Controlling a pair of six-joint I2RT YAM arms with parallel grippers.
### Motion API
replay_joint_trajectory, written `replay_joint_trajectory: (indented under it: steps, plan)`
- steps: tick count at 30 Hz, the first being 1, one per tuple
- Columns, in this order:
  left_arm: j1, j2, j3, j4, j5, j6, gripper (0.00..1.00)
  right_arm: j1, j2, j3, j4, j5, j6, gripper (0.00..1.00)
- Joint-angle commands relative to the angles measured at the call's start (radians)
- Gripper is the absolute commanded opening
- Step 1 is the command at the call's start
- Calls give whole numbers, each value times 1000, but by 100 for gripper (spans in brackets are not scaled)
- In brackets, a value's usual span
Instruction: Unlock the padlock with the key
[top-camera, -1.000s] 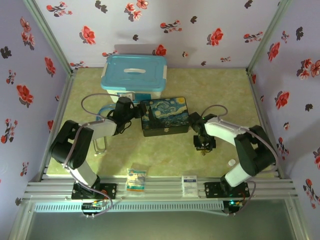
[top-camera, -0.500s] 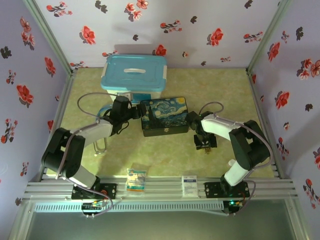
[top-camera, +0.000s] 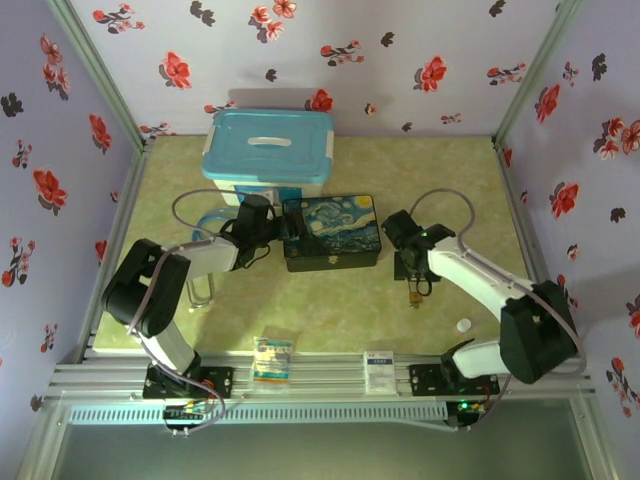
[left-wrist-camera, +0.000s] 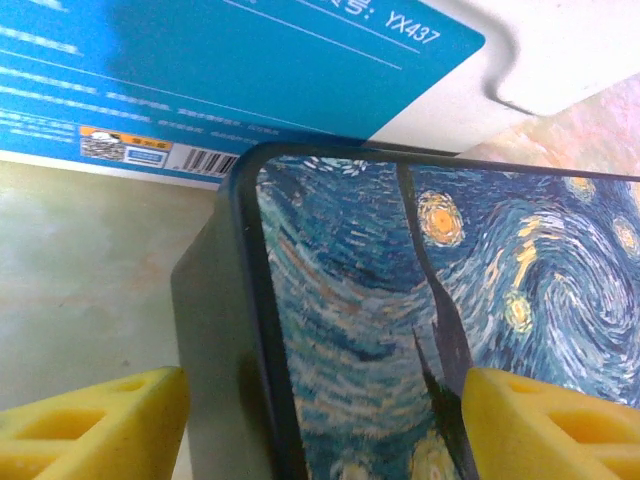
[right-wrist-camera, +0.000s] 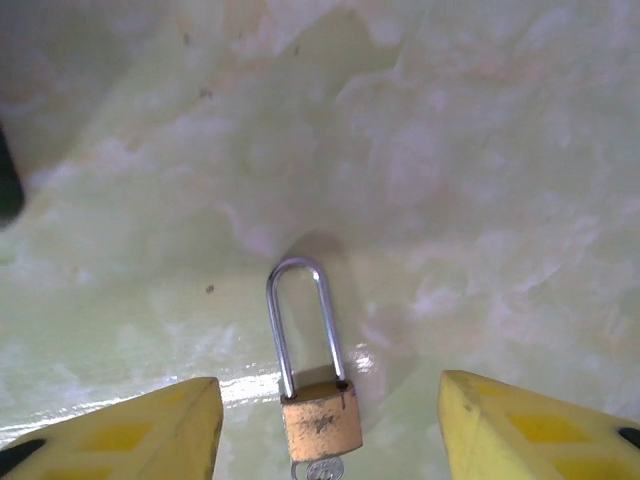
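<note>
The brass padlock (right-wrist-camera: 320, 422) lies flat on the table, its silvery shackle (right-wrist-camera: 300, 320) pointing away from me and both legs meeting the body. The key's small silvery head (right-wrist-camera: 318, 470) pokes out under the padlock's bottom edge. My right gripper (right-wrist-camera: 330, 385) hovers open over it, one yellow finger on each side, touching nothing. From above, the padlock (top-camera: 414, 297) sits just in front of the right gripper (top-camera: 413, 283). My left gripper (left-wrist-camera: 325, 400) is open astride the left edge of the Starry-Night box (left-wrist-camera: 400, 300). Nothing is held.
A blue-lidded white bin (top-camera: 268, 150) stands behind the Starry-Night box (top-camera: 330, 232). A small white cap (top-camera: 463, 325) lies near the right arm's base. Two small packets (top-camera: 272, 358) (top-camera: 378, 365) rest by the front rail. Flowered walls close in three sides.
My right gripper has opened and its arm has swung outward; the padlock now lies free on the table between the fingers. The left gripper shifted slightly toward the box.
</note>
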Motion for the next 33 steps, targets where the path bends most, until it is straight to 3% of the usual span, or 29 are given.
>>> replay_joint_trajectory:
  steps: [1,6,8,11,14,19,22,26,30,33]
  plan:
    - [-9,2,20,-15,-18,16,72,-14,-80,-16,33,87,4,62]
    - [-8,-165,13,-151,-146,57,80,-68,-190,-9,85,109,-31,79]
    - [-7,-278,6,-215,-191,84,83,-103,-227,-2,119,125,-48,99]
    - [-2,-454,-19,-302,-290,168,99,-176,-282,-13,217,134,-96,99]
    - [35,-571,-31,-398,-391,272,100,-259,-328,-34,323,129,-143,99]
    - [165,-648,-107,-446,-450,403,100,-347,-339,-136,562,132,-247,99]
    - [236,-695,-184,-405,-499,448,100,-355,-322,-233,742,166,-373,99]
    - [296,-712,-310,-182,-574,569,100,-382,-293,-370,1008,159,-446,99]
    - [372,-556,-351,5,-538,624,100,-421,-174,-445,1248,108,-431,99]
    - [392,-440,-414,251,-495,620,100,-424,-62,-504,1476,113,-409,99]
